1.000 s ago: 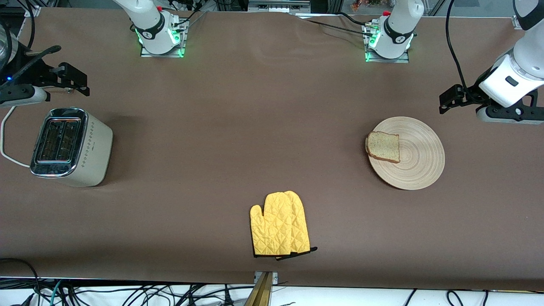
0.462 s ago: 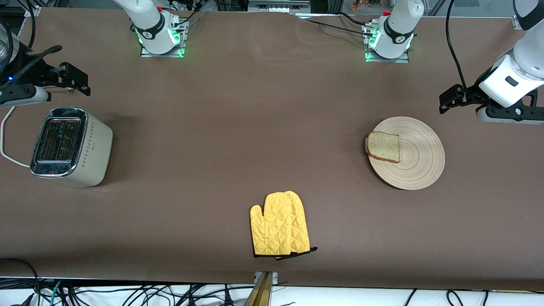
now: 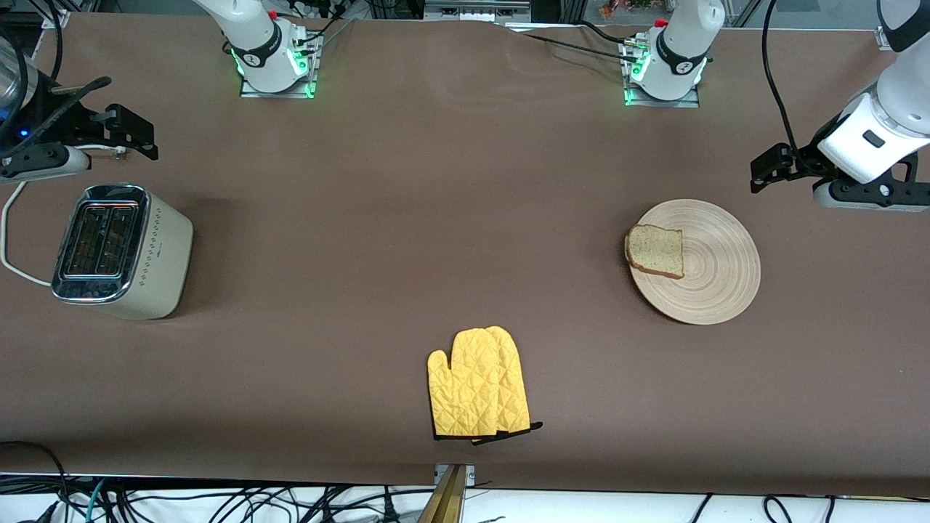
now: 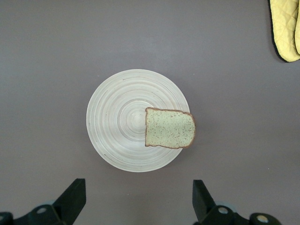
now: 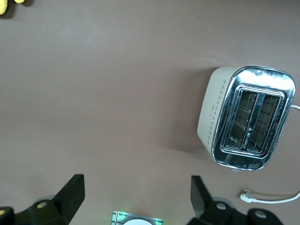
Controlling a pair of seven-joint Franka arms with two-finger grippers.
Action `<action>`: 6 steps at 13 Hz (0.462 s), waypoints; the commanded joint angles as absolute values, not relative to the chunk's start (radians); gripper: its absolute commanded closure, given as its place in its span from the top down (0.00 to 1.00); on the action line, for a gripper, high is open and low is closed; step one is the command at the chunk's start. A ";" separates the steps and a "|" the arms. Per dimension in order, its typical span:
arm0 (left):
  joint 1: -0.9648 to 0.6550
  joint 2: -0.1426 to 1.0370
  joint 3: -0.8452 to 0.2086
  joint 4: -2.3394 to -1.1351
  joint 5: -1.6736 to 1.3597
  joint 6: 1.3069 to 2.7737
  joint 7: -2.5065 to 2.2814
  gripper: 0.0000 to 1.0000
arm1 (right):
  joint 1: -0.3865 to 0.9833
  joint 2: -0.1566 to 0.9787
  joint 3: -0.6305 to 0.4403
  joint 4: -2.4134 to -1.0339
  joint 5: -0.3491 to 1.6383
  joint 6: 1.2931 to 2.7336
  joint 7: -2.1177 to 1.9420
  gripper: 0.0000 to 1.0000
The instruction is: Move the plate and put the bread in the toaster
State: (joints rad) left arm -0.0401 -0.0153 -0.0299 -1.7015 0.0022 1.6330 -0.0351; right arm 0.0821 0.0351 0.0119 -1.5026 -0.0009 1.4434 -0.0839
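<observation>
The wooden plate (image 3: 719, 280) lies toward the left arm's end of the table. The bread (image 3: 656, 250) rests on it, overhanging the rim toward the table's middle. Both also show in the left wrist view: the plate (image 4: 117, 122) and the bread (image 4: 169, 128). My left gripper (image 3: 764, 171) is open and empty, up over the bare table beside the plate; it also shows in its wrist view (image 4: 138, 187). The toaster (image 3: 120, 250) stands at the right arm's end, with both slots empty (image 5: 253, 124). My right gripper (image 3: 134, 134) is open and empty over the table beside the toaster; it also shows in its wrist view (image 5: 136, 183).
A yellow oven mitt (image 3: 476, 383) lies near the front edge at mid-table, and its edge shows in the left wrist view (image 4: 286, 28). The toaster's white cord (image 3: 11, 240) trails toward the table's end. The arm bases (image 3: 276, 65) stand along the table's edge farthest from the camera.
My right gripper has shifted slightly toward the table's middle. The left arm has barely moved. The plate, the bread and the toaster have not moved.
</observation>
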 commanded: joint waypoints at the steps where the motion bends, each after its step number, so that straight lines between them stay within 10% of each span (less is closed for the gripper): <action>1: -0.048 -0.020 -0.031 -1.700 0.023 1.620 -0.052 1.00 | 0.083 0.038 0.015 -1.493 0.008 1.424 -0.090 1.00; 6: -0.048 -0.018 -0.031 -1.691 0.023 1.618 -0.052 1.00 | 0.083 0.034 0.015 -1.513 0.009 1.425 -0.092 1.00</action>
State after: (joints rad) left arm -0.0401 -0.0153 -0.0299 -1.7014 0.0022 1.6308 -0.0351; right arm 0.0830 0.0416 0.0129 -1.5076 -0.0008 1.4352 -0.0840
